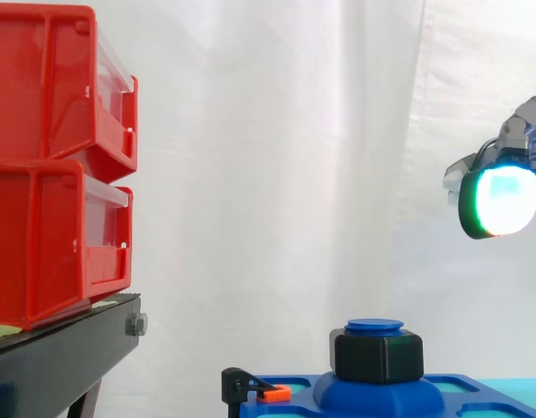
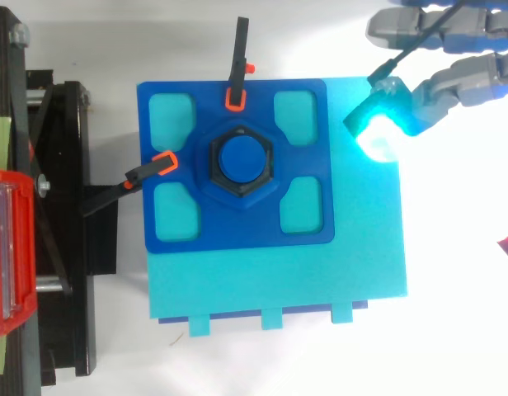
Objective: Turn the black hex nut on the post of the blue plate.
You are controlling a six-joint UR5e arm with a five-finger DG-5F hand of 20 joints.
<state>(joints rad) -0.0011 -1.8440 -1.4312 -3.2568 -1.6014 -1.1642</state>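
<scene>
**One level camera, one overhead**

The side camera sat close, level with the black hex nut (image 1: 377,355), looking across it toward the white curtain (image 1: 277,157). The top camera looked straight down on the blue plate (image 2: 237,227) from close above. Both took in the nut, the plate, the red bins (image 1: 50,165) (left edge in each) and the hand (image 2: 464,81) at right.

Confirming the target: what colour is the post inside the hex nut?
Blue post, clearest in the top view.
</scene>
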